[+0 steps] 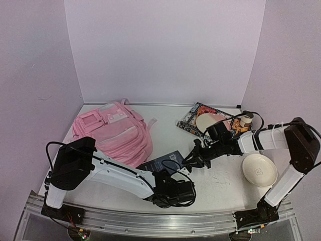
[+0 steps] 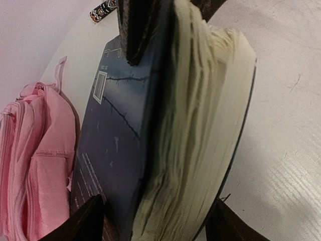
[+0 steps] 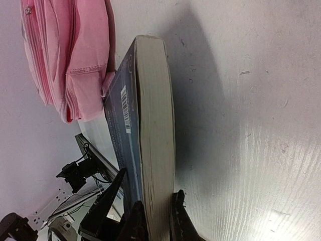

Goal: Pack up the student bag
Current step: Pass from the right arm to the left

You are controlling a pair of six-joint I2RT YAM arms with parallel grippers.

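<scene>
- Backpack [image 1: 113,134]: you see it lying at the back left of the surface [image 1: 220,187], close to the left wall. Its front pockets and white patches face up and a pale strap trails off its right side. Neither set of fingers touches it.
- Book [image 1: 163,163]: a thick book with a dark blue cover sits just beside the backpack's near right edge, between the two arms. A barcode label shows on the cover. From the left wrist view you can see the cream pages fanned loosely apart at the end nearest that camera.
- Right fingers [image 3: 134,226]: you have them nearly closed, one on each side of the book's thickness, pinching it at the end farthest from the backpack.
- Left fingers [image 2: 90,221]: they stand wide apart and straddle the book's other end, one outside each cover. You cannot tell whether they press on the covers or only flank them.
- White bowl [image 1: 259,169]: it stands upright on the surface to the right, beside the right arm and well apart from the book.
- Patterned case [image 1: 190,118]: it lies flat at the back right with a pale round disc [image 1: 206,123] on top. A small pale cup-like thing [image 1: 245,120] is at its right end, too small to make out.
</scene>
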